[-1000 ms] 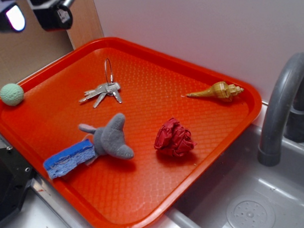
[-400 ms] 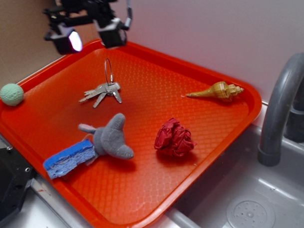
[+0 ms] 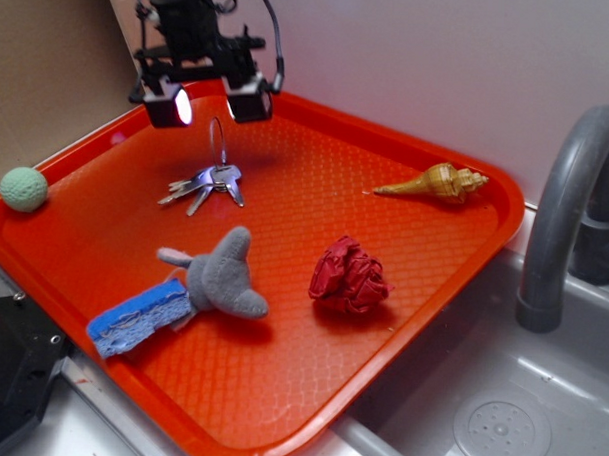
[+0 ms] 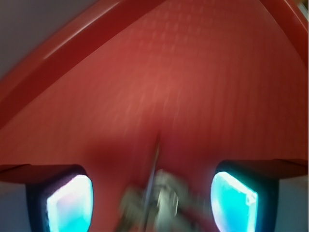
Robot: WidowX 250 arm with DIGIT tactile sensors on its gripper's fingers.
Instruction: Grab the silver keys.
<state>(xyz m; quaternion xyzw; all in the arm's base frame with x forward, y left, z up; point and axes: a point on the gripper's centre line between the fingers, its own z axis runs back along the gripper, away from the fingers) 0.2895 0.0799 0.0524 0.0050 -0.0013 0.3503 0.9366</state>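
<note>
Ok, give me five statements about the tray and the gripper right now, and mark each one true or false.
1. The gripper hangs above the silver keys with its jaws apart. True.
2. The keys are already lifted off the orange tray. False: they lie flat on it, with the ring standing up.
3. The grey plush toy lies partly on the blue sponge. True.
4. The seashell sits in the sink. False: it lies on the tray near the far right edge.
5. The green ball rests beside the red crumpled wad. False: the ball is at the tray's left edge, far from it.
</note>
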